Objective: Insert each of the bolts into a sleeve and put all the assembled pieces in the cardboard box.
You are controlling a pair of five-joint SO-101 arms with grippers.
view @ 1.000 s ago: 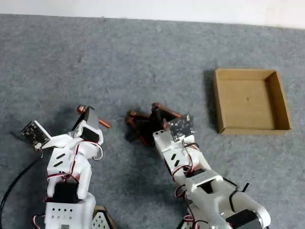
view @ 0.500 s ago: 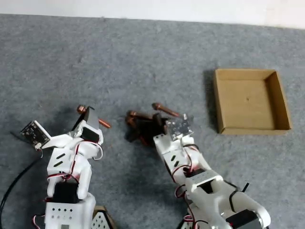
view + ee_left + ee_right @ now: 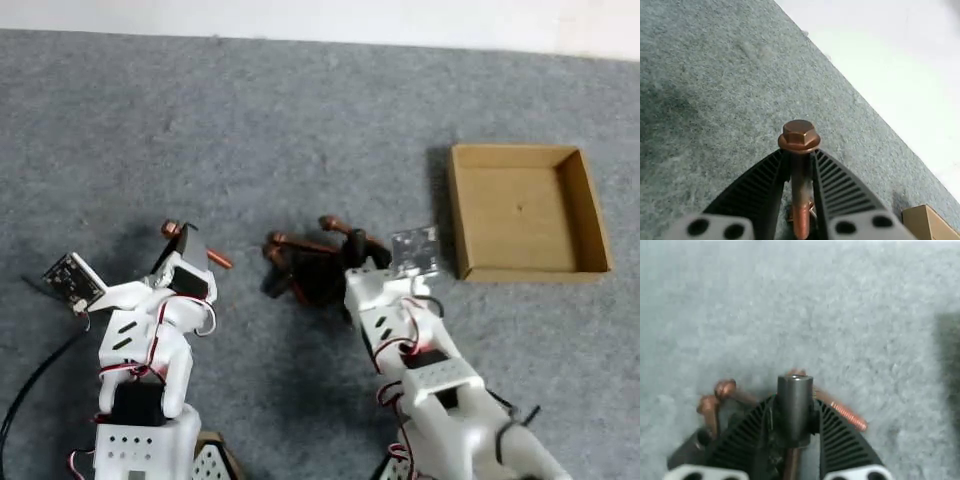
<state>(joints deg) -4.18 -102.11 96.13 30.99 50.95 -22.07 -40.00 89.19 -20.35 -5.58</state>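
My left gripper (image 3: pixel 799 156) is shut on a copper bolt (image 3: pixel 799 136), with the hex head sticking out past the fingertips. In the high view this bolt (image 3: pixel 196 246) lies slanted in the left gripper (image 3: pixel 185 245), off the grey mat. My right gripper (image 3: pixel 795 407) is shut on a dark grey sleeve (image 3: pixel 795 399) whose open end points outward. Seen from above, the right gripper (image 3: pixel 351 237) sits over a pile of copper bolts (image 3: pixel 292 241) and dark sleeves in the middle of the mat. The cardboard box (image 3: pixel 462 205) stands open at the right.
Loose copper bolts (image 3: pixel 725 388) lie on the mat just beyond the held sleeve, one with its threaded end (image 3: pixel 849 416) showing. A corner of the box (image 3: pixel 932 222) appears in the left wrist view. Grey carpet covers the table.
The right arm has swung its wrist toward the box side, its camera board shifting right, while its gripper stays at the pile. The left arm has not moved.
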